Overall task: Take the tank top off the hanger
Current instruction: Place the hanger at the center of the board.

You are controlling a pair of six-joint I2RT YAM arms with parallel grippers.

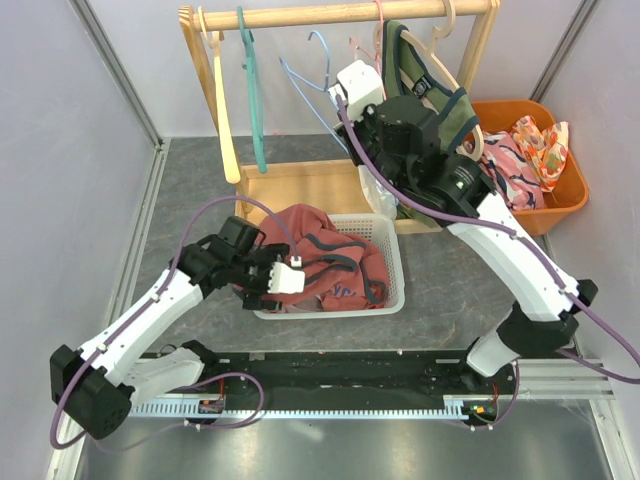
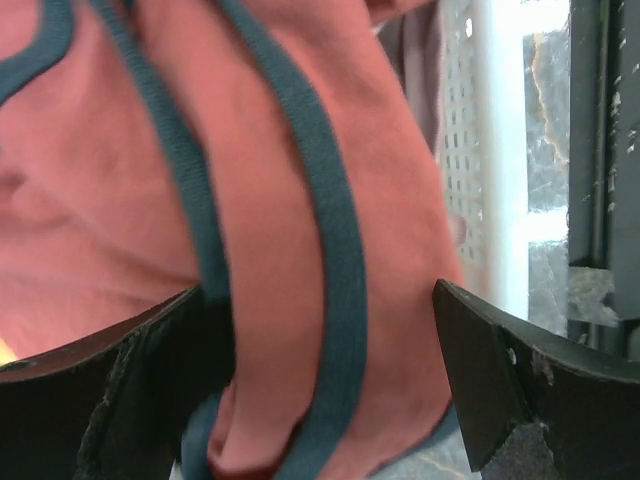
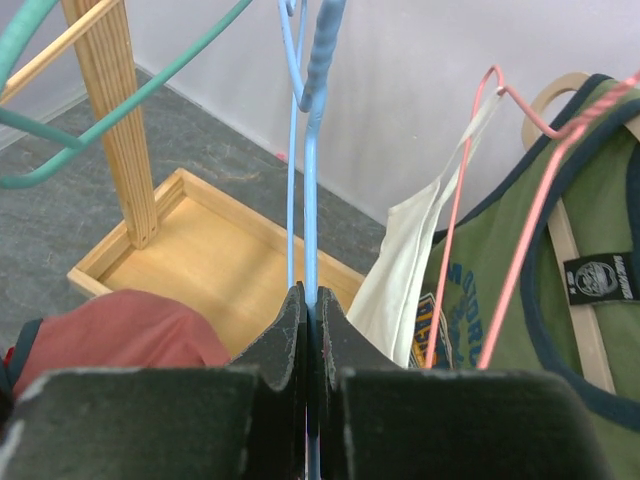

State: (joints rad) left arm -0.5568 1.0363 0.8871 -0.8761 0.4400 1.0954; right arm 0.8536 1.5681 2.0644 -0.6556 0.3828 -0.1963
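Your left gripper [image 1: 262, 283] stands wide apart at the left edge of the white basket [image 1: 330, 312]. Its fingers [image 2: 130, 390] straddle a fold of the red tank top [image 1: 335, 262] without pinching it. In the left wrist view the red cloth and its dark teal trim bulge between the two pads, with the basket's perforated wall just behind.

The red tank top lies heaped inside the basket, filling most of it and spilling a little over the left rim. It is on no hanger.

Your right gripper [image 3: 311, 295] is pressed together on the thin wire of the blue hanger [image 3: 308, 180], held above the far side of the basket. The hanger carries no garment, and its hook rises straight up from the closed jaws.

Beyond the basket stands the wooden rack [image 1: 340, 14], its tray-like base touching the basket's far rim. On the rail, left of the basket's centre, hang a cream hanger [image 1: 222, 110] and a teal hanger [image 1: 255, 100], both bare. Right of the centre, a green tank top [image 3: 480, 290] hangs on a wooden hanger [image 3: 455, 220], with a white garment [image 3: 410, 260] just beside it.

To the right of the basket and further back sits an orange bin [image 1: 560, 200] holding patterned clothes [image 1: 530, 150].
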